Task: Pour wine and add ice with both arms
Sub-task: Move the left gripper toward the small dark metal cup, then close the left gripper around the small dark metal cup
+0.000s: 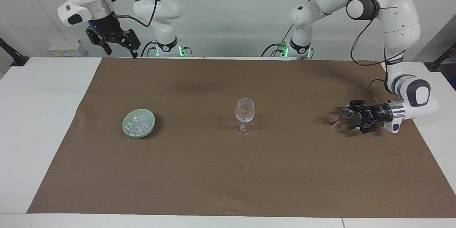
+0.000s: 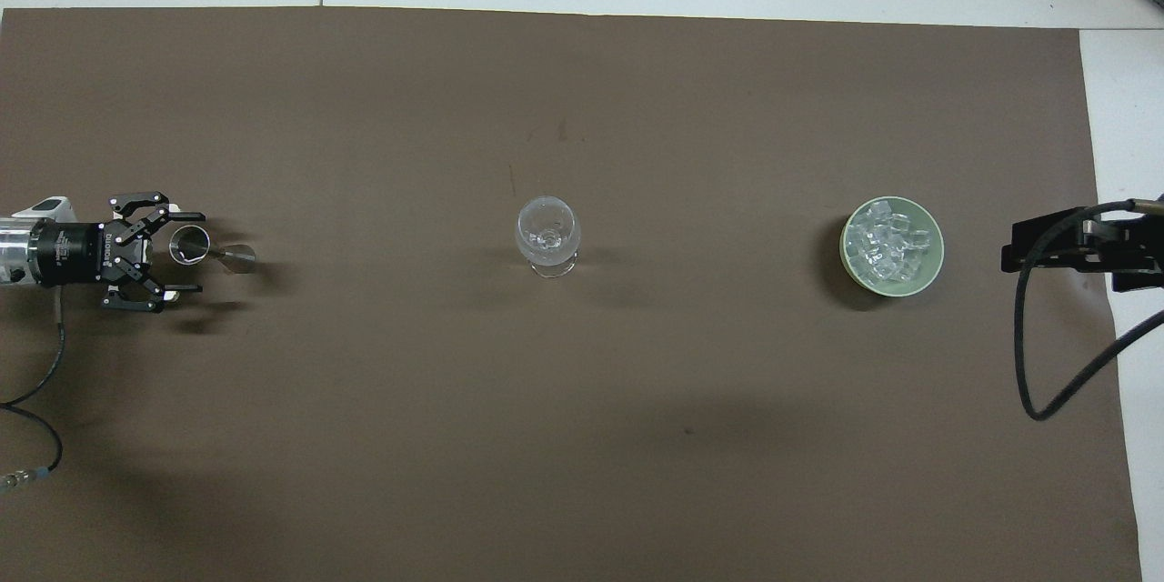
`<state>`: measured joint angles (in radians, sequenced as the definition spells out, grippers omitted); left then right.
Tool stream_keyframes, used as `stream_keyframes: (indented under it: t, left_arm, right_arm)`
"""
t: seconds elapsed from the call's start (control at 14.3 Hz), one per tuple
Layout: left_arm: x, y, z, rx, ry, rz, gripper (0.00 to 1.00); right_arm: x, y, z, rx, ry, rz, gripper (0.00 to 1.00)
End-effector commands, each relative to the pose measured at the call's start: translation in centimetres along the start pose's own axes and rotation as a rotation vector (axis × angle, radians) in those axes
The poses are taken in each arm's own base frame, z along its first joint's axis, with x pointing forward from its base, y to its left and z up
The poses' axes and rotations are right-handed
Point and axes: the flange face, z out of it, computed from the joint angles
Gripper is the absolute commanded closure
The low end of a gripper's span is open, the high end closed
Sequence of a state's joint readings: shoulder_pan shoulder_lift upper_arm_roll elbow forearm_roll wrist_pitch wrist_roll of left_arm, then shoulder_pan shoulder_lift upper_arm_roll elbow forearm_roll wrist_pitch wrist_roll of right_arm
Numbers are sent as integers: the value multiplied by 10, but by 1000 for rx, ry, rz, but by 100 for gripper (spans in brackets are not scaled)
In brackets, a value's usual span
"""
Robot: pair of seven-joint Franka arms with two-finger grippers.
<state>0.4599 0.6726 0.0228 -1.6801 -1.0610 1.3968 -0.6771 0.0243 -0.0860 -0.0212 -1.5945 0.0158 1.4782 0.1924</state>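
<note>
White jointed arms point(image 1: 399, 10), silver wrist rings, black cables, green base lights

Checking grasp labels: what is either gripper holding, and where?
Nothing. Left gripper open around the metal jigger, not closed; right gripper open, raised.
</note>
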Motion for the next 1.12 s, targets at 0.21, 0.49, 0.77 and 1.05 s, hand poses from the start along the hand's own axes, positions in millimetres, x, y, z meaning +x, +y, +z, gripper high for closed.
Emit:
stream_keyframes:
  t: [0.21,0.49,0.77,1.05]
  left_arm:
    - [8,10,15,-14,5,26,0]
    - [11,10,19,-11,0,29,0]
    - [11,9,18,-12,-11,41,0]
    - [10,6,15,-9,-31,48,0]
  right_arm:
    - [-6,1,0,11,15,13,0]
    - [-6,1,0,11,15,11,0]
    - [-6,1,0,11,15,13,0]
    - [-6,1,0,11,15,11,0]
